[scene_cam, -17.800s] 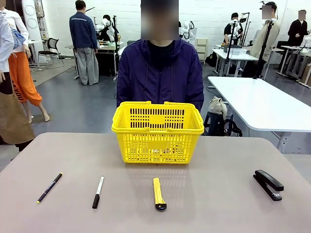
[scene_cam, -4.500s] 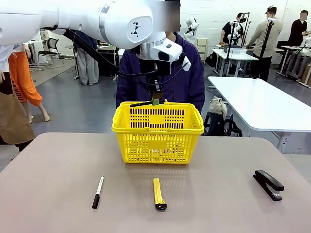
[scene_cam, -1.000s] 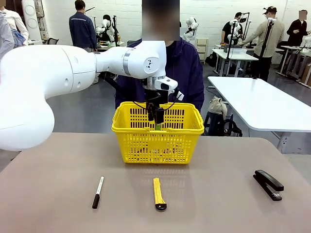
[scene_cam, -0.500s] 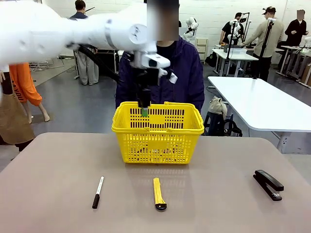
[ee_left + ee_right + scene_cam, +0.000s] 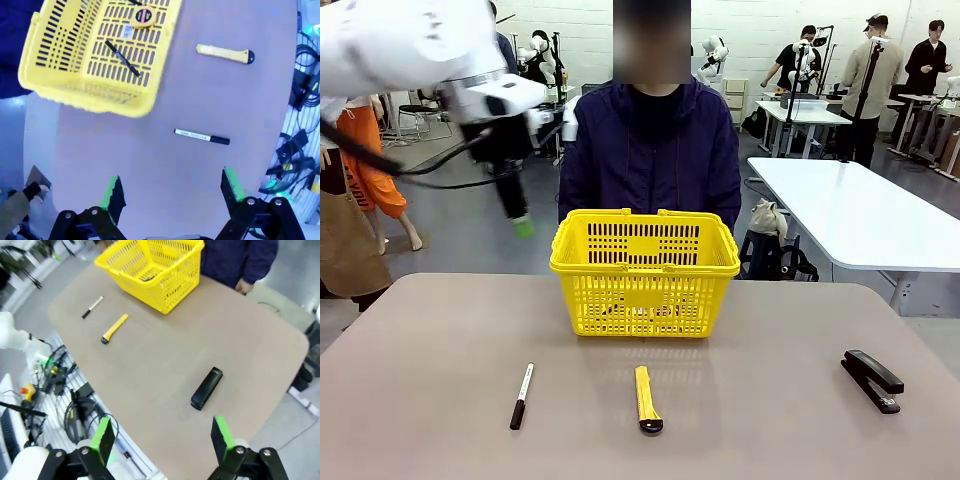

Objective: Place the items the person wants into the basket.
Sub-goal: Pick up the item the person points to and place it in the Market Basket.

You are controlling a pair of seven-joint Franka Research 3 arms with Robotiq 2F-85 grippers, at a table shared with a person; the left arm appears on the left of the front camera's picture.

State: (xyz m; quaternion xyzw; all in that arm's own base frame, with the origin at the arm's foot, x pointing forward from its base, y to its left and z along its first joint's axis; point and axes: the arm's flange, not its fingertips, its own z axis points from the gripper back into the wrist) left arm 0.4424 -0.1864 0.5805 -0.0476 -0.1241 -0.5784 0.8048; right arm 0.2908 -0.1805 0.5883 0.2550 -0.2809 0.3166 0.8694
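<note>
Front: grey-brown table, open lab floor behind. Person at far edge, behind yellow slotted basket. Utility knife, marker, stapler well apart on near half. Left gripper high, left of basket.
Left wrist: 2 fingers wide apart, empty. Pen and tape measure inside basket.
Right wrist: right gripper spread, empty, over table edge.

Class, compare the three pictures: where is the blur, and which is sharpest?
Front view: the left claw is smeared, the basket and utility knife crisp. Left wrist view: soft overall, basket rim streaked. Right wrist view: sharpest, stapler clear-edged.
</note>
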